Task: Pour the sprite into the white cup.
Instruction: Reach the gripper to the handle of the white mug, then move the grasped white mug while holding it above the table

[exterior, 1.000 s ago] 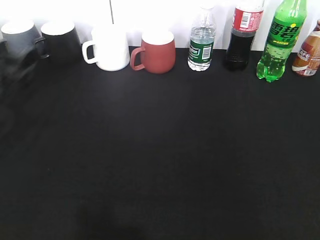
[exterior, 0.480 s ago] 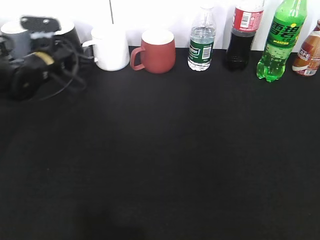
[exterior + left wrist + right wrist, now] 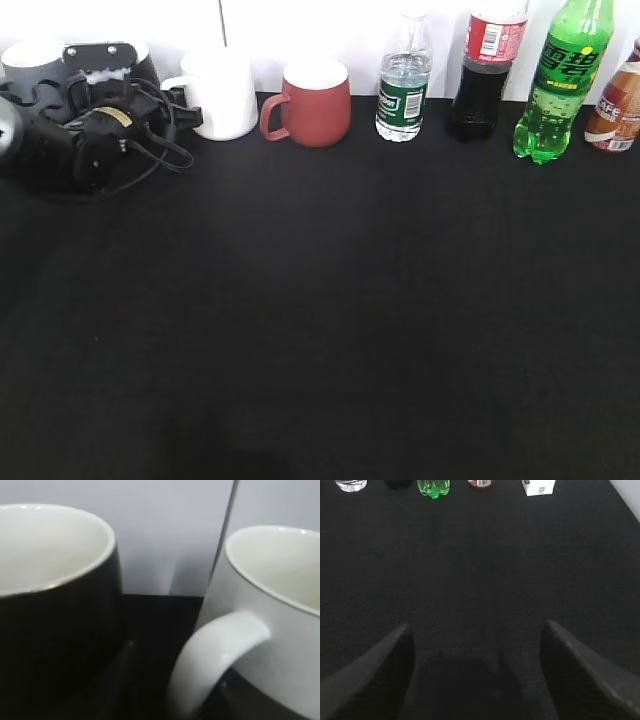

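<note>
At the back row in the exterior view, the glossy white ceramic mug (image 3: pixel 222 95) is sitting left, the tall translucent green plastic soda bottle (image 3: pixel 562 82) far right, well apart. The left gripper (image 3: pixel 185 108) is reaching at the mug's handle; it's about half open. Left wrist view is showing the handle loop (image 3: pixel 215 655) close up beside a black mug (image 3: pixel 55 605); likely rigid, slick, breakable, best taken by the handle. Right wrist view: right gripper (image 3: pixel 477 642) is hanging spread wide, empty; bottle likely squashy, grab mid-body.

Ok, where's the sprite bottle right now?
The sprite bottle stands at the exterior view's back right, between the cola bottle and a brown bottle.
</note>
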{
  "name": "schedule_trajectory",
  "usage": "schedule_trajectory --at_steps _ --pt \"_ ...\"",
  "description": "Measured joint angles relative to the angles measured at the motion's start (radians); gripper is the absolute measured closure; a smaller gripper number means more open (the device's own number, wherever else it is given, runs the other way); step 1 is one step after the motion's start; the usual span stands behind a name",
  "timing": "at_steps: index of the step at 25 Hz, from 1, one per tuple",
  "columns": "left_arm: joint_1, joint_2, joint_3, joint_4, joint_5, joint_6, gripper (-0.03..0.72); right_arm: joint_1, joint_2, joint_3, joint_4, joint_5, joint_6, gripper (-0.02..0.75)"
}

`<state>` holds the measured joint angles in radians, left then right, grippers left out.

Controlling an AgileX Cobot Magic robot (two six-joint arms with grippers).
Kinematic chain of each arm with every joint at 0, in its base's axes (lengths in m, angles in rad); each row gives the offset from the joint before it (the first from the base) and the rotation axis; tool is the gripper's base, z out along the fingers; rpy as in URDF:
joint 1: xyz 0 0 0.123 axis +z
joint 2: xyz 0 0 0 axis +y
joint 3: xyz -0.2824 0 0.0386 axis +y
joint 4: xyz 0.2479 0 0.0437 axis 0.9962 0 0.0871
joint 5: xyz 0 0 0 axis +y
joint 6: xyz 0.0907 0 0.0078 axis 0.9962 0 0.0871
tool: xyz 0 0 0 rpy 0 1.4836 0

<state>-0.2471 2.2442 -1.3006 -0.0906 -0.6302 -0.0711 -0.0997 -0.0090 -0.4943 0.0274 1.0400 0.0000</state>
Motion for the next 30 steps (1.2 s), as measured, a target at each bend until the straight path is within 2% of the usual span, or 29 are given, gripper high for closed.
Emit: schedule_trajectory --at_steps 5,11,19,25,30 --pt "0.001 0.053 -0.064 0.015 -0.028 0.002 0.397 0.0 0.0 0.0 0.0 0.0 0.0 0.15" --pt "0.001 0.063 -0.066 0.02 -0.097 0.003 0.397 0.0 0.0 0.0 0.002 0.0 0.0 0.15" --pt "0.0 0.065 -0.067 0.052 -0.136 0.014 0.618 0.0 0.0 0.0 0.002 0.0 0.0 0.15" --pt "0.0 0.065 -0.067 0.067 -0.162 0.018 0.645 0.0 0.0 0.0 0.002 0.0 0.0 0.15" --pt "0.0 0.031 -0.028 0.067 -0.285 0.02 0.646 0.0 0.0 0.0 0.002 0.0 0.0 0.152"
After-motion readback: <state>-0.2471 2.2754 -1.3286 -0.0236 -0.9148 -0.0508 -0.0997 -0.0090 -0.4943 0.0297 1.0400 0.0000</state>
